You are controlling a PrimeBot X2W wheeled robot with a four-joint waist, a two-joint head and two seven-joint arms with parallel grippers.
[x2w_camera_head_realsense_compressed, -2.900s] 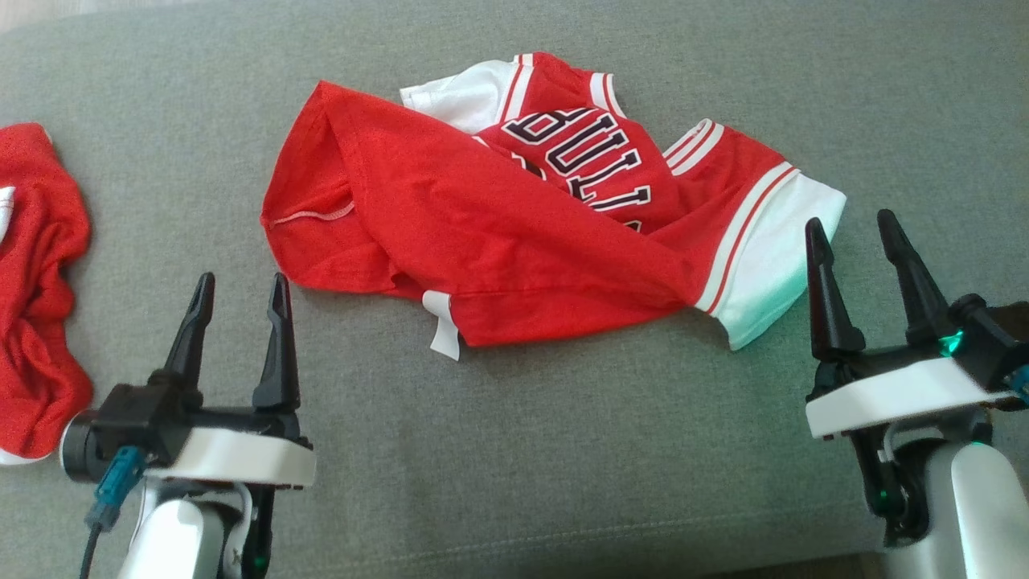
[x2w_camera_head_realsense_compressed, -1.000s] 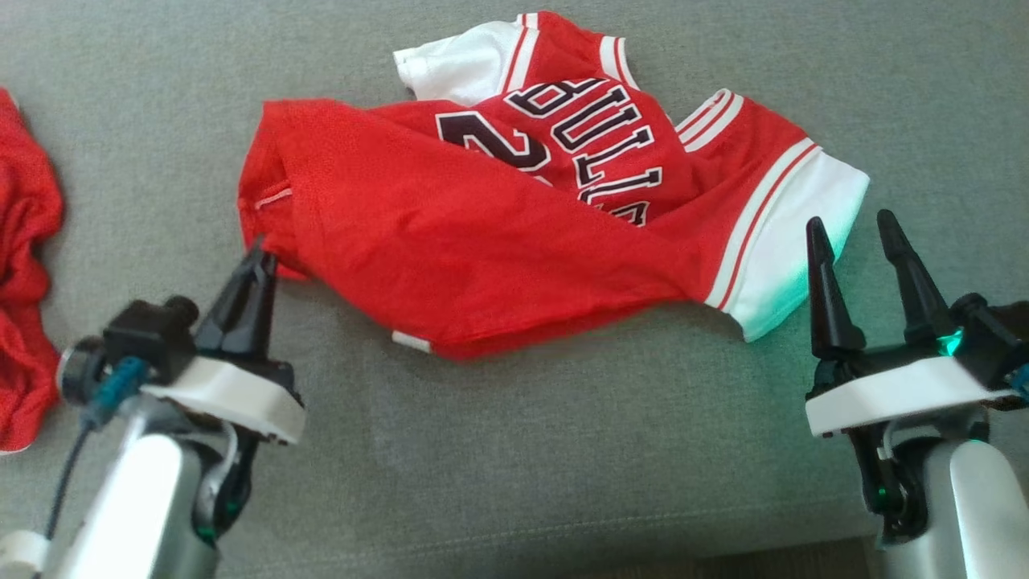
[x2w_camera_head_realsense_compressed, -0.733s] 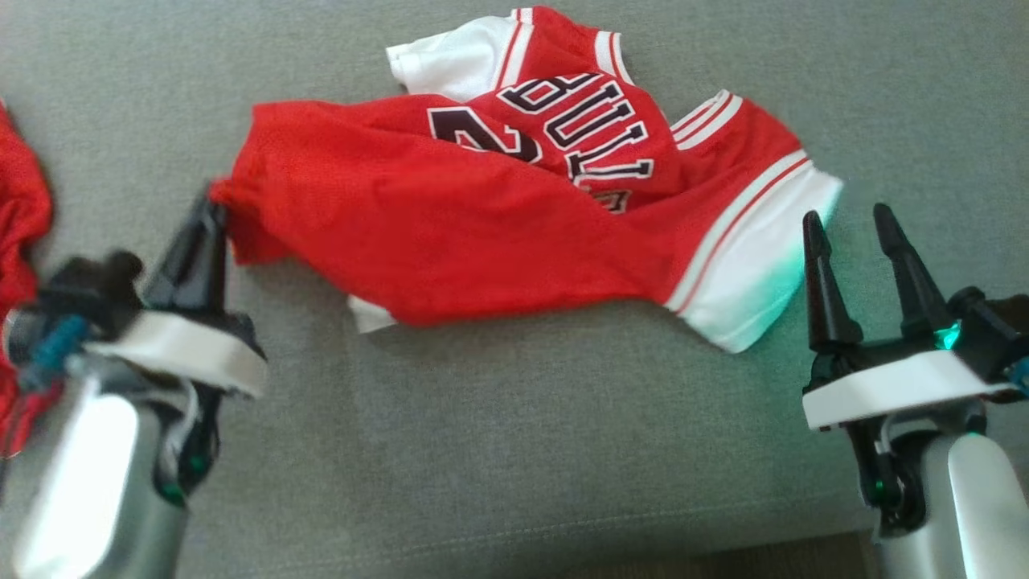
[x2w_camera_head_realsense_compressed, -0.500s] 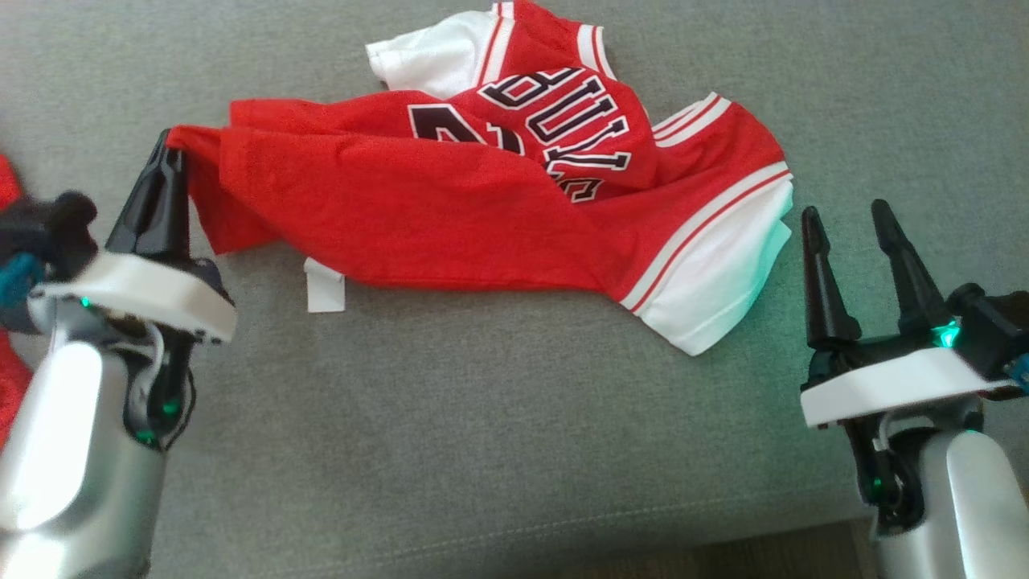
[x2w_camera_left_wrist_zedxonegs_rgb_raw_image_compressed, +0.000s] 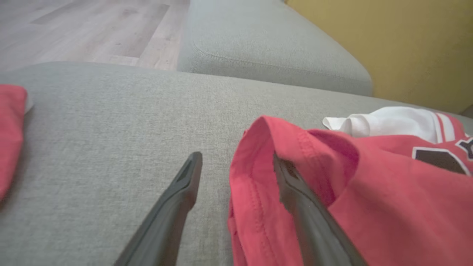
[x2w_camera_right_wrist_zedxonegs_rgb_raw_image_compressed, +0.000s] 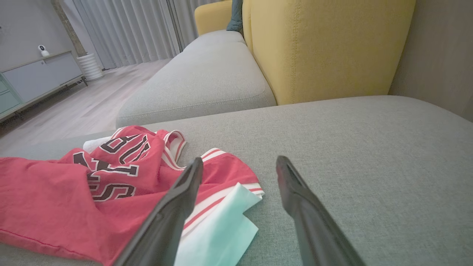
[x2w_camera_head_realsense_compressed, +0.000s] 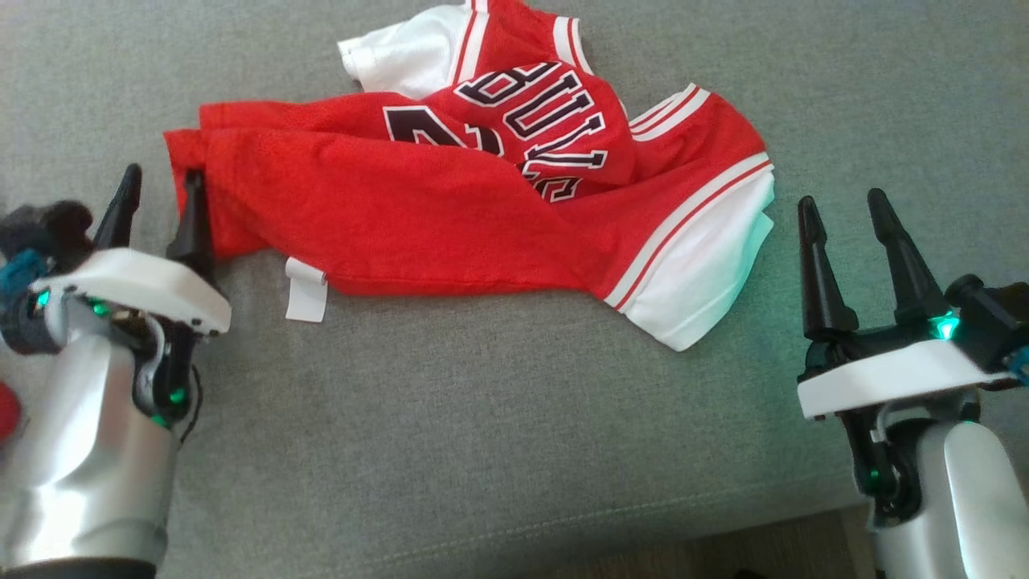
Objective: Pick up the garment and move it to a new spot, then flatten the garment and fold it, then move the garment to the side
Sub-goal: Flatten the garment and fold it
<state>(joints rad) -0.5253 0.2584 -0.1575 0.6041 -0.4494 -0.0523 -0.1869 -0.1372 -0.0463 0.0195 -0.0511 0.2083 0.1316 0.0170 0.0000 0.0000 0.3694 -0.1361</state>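
Checking on the jersey (x2w_camera_head_realsense_compressed: 450,217) first: lying on the grey seat (x2w_camera_head_realsense_compressed: 514,450), roughly mid-cushion, stretched out sideways but nowhere near flat. Bunched along the near edge, with a big red panel flopped over the number, half burying the lettering, plus a crumpled white sleeve (x2w_camera_head_realsense_compressed: 707,273) at the right end and a white tag (x2w_camera_head_realsense_compressed: 306,289) poking out underneath. Can't tell from this whether the move to a new spot counts as done. Flattening barely started at best, going by that fold; folding and the shove to the side clearly not done. Moving out to the left gripper (x2w_camera_head_realsense_compressed: 161,181): parked right at the jersey's left corner, fingers spread, nothing pinched. Seen from the left wrist view, straddling the hem, with cloth against the right finger, but no clamp on it. Then the right gripper (x2w_camera_head_realsense_compressed: 842,205): also wide apart, sitting just beside the white sleeve, seemingly not touching any cloth. Probably calls for grabbing both ends and tugging outward to smooth things. Worth watching for thin mesh sliding back into a heap. Further out, another red cloth (x2w_camera_left_wrist_zedxonegs_rgb_raw_image_compressed: 11,129) at the far left of the seat, well apart, and a yellow backrest (x2w_camera_right_wrist_zedxonegs_rgb_raw_image_compressed: 325,48) behind.
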